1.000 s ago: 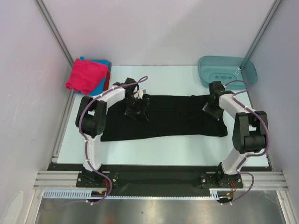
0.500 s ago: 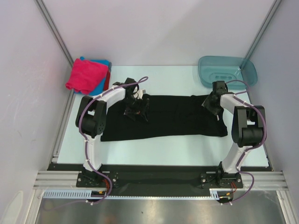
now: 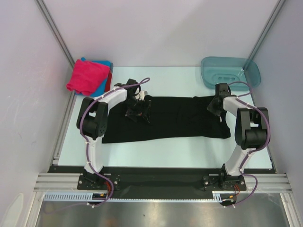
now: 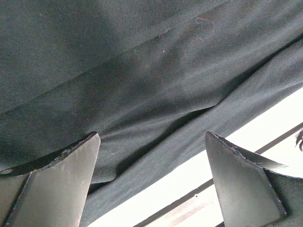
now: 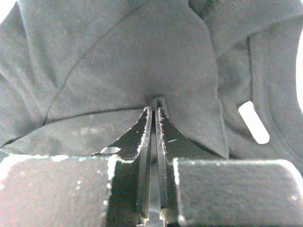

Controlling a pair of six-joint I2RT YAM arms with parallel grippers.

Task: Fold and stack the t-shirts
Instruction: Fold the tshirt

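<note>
Across the middle of the surface, the black t-shirt lies as a long band, not yet folded small.
Over its left part the left tool hangs with fingers wide apart, holding nothing; the right tool is clamped on a pinch of cloth at the right end. In the far left corner the pink, blue and red shirts are already folded and stacked, so I judge only the black one remains.

The black t-shirt is soft, dull cloth. The teal basin is shiny, see-through plastic. The table looks smooth.
</note>
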